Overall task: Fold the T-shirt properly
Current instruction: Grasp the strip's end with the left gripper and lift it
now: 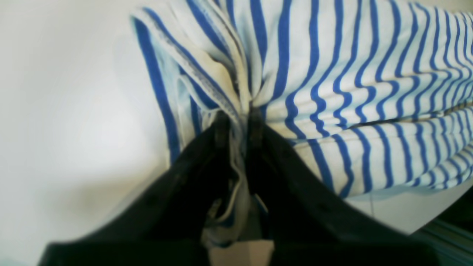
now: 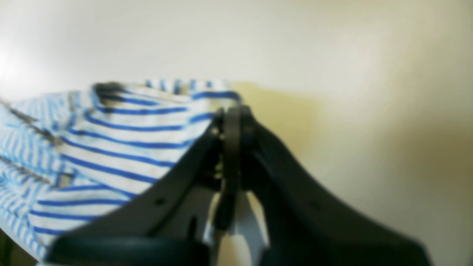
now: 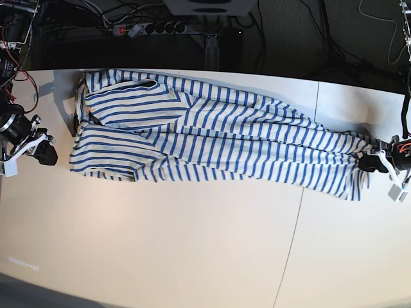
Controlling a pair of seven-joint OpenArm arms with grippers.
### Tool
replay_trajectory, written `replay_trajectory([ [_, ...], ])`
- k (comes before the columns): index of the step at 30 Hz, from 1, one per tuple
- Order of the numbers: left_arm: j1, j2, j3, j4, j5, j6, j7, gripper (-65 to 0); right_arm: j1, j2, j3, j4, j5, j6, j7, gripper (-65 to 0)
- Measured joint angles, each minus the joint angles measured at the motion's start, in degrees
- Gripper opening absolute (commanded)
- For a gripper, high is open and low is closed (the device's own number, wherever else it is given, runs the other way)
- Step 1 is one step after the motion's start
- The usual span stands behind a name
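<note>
The base view is bright and evenly lit from above, sharp across the white bench (image 3: 192, 256), with soft short shadows at the T-shirt (image 3: 212, 138) edges and a dark background beyond the far edge. Both wrist views are soft: the right wrist view is heavily blurred throughout, with a yellowish shadow beside the right gripper (image 2: 232, 111); the left wrist view blurs toward its edges.

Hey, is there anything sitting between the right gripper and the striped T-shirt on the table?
Nothing visible. In the base view the right gripper sits shut just off the T-shirt, with only bare table in between. At the other end, the left gripper is already shut on the T-shirt's fabric.
</note>
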Motion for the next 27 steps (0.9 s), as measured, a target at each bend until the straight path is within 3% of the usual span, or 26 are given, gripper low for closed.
replay_trajectory([
  [8,0.0,-1.2,-3.0,1.4,-9.1,0.0,10.1,-65.0,0.1,0.0,0.0,0.0,-0.8,0.0,0.1,-65.0],
  [15,0.3,1.7,-3.0,13.1,-15.9,0.4,17.0,-65.0,0.1,0.0,0.0,0.0,-1.2,0.0,0.3,-65.0],
  [22,2.4,5.6,-2.6,27.0,-14.3,0.5,17.8,-65.0,0.1,0.0,0.0,0.0,-2.9,0.0,0.3,-65.0],
  [27,7.3,9.7,4.5,39.7,-7.2,0.5,15.9,-65.0,0.1,-0.2,0.0,0.0,-2.8,0.0,0.8,-65.0],
])
